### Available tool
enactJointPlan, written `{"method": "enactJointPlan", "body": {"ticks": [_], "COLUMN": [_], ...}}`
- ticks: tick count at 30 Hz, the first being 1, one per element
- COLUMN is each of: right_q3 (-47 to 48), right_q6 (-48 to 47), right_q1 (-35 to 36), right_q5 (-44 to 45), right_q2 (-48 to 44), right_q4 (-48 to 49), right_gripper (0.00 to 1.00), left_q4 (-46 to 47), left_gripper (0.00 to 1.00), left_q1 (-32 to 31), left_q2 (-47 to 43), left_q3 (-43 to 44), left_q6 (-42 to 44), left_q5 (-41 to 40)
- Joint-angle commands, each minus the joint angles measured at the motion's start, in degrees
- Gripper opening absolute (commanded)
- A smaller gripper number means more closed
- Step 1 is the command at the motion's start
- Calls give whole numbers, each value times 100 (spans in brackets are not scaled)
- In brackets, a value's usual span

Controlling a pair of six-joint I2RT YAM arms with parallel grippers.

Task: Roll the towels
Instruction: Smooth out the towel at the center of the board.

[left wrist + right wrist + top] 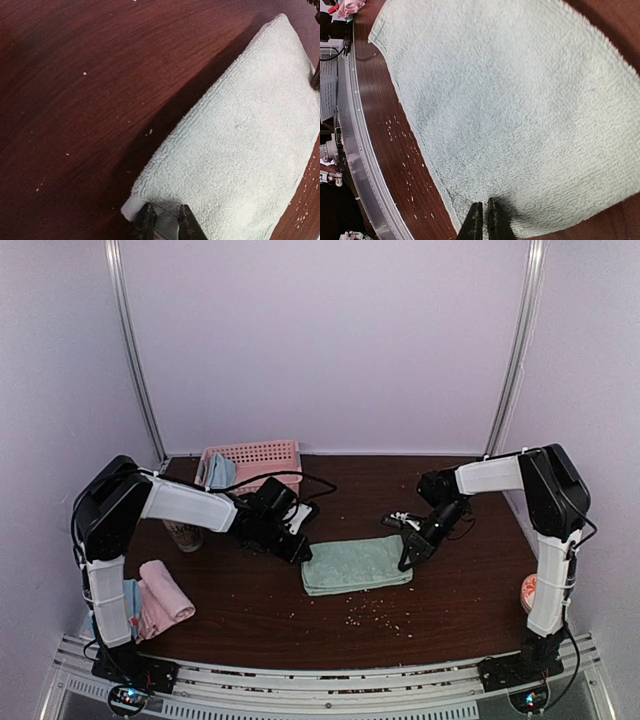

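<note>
- Lying flat and folded, the sage green towel (357, 565) sits mid-table (250, 635).
- Left gripper (164, 223) is at its left corner, jaws narrowly parted with the pale towel edge between them, not yet gripped.
- Right gripper (483, 222) presses on the opposite edge, fingers nearly together; whether they pinch any cloth I cannot tell.
- A rolled pink towel (165, 592) lies near the left arm's base, well apart.
- A blue towel (220, 472) rests in the pink basket (262, 452) at the far edge.

Nubby matt terry-cloth green towel (357, 564) on smooth, faintly glossy dark wood table (450, 620).
</note>
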Motion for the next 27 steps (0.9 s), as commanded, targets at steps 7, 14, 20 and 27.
{"method": "enactJointPlan", "body": {"ticks": [7, 14, 20, 27], "right_q3": [-713, -994, -853, -799], "right_q6": [-151, -214, -468, -513], "right_q1": [23, 23, 30, 31], "right_q5": [781, 988, 442, 227], "right_q2": [0, -118, -715, -745], "right_q4": [-39, 64, -192, -247], "right_gripper": [5, 4, 5, 5], "left_q4": [-13, -158, 137, 794], "left_gripper": [17, 17, 17, 17], "left_q1": [-18, -18, -81, -335], "left_q2": [239, 86, -611, -1091], "left_q3": [-134, -97, -218, -936], "left_q6": [62, 145, 229, 640], "left_q5": [-48, -244, -38, 1329]}}
